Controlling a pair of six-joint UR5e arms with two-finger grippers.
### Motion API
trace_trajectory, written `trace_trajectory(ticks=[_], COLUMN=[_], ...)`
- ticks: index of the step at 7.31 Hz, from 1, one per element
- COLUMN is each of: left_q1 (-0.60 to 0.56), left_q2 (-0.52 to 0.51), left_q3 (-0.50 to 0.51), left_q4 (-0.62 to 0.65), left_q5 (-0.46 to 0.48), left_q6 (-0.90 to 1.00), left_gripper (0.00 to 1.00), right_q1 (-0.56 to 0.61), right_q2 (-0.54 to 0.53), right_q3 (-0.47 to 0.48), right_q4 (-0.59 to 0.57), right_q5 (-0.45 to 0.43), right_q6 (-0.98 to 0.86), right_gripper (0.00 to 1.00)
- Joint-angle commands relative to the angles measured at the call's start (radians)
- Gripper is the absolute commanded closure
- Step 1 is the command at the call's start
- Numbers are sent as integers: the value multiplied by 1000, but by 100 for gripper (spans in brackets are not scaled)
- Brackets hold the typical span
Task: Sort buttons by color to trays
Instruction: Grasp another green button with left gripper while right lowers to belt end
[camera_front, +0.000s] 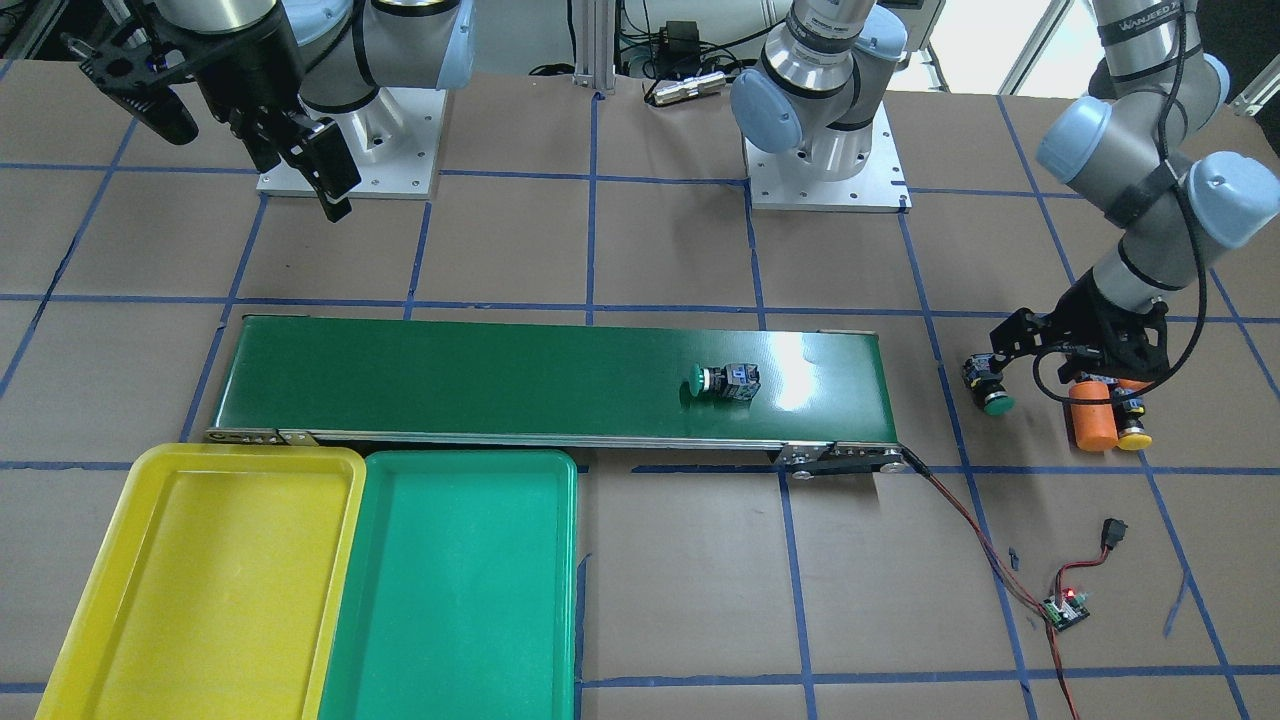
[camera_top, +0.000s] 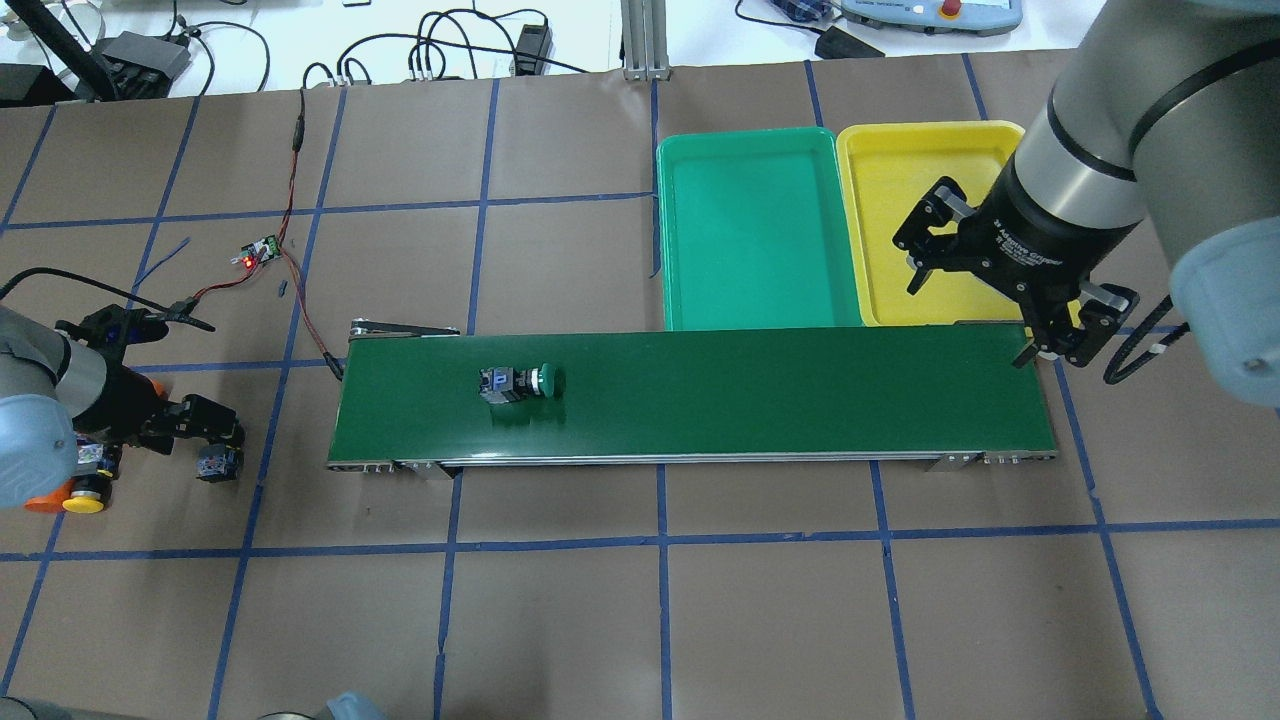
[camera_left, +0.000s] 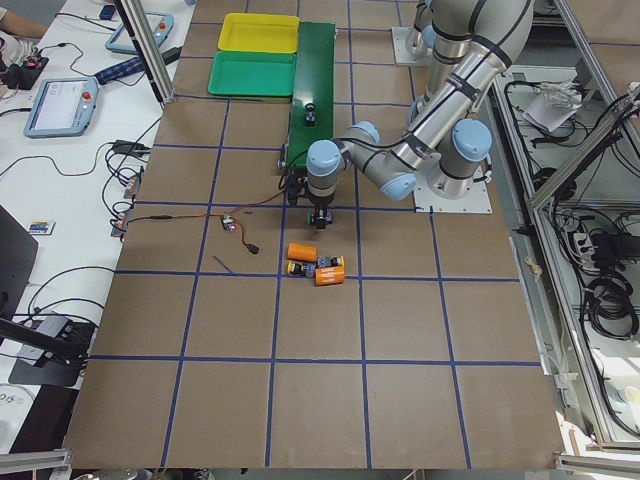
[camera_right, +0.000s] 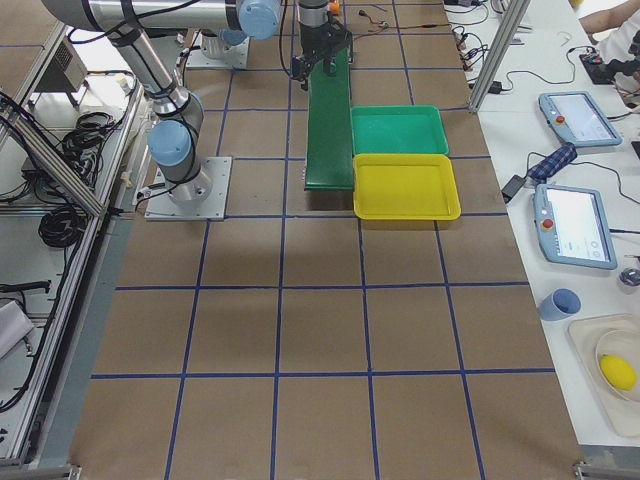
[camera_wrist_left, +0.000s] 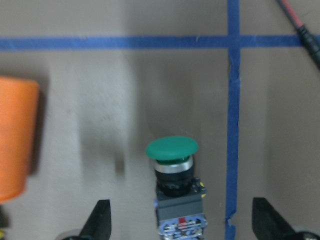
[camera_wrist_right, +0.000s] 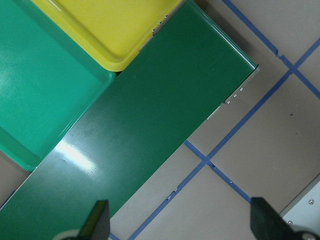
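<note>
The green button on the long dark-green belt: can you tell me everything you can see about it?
The green button has a round, smooth green mushroom cap, a black body and a blue-grey block at its back end. It looks like plastic. It lies on its side on the conveyor belt, closer to the end that is away from the green tray. Its cap points along the belt toward the tray end. Only the belt touches it.

The left hand (camera_wrist_left: 182, 220) hangs low with fingers spread; the right hand (camera_wrist_right: 182, 220) hovers high, likewise spread.
</note>
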Motion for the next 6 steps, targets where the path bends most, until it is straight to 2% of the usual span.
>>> trace_trajectory(ticks=[1, 2, 3, 4, 5, 6], left_q1=[1, 1, 2, 5, -4, -25], left_q2=[-33, -31, -31, -24, -16, -7], left_q3=[-10, -4, -4, 4, 39, 109], left_q4=[6, 9, 9, 9, -14, -119], left_q5=[8, 9, 8, 9, 32, 38], left_q6=[-32, -27, -27, -12, 1, 2], left_gripper=[10, 63, 100, 100, 100, 100], right_q1=[6, 7, 9, 12, 16, 16], right_q2=[2, 12, 19, 38, 51, 62], right_q3=[34, 37, 38, 38, 38, 37], right_q4=[-6, -13, -15, -18, -74, -114], right_q5=[5, 5, 7, 8, 7, 7], right_q6=[157, 159, 159, 188, 220, 227], right_gripper=[0, 0, 0, 0, 0, 0])
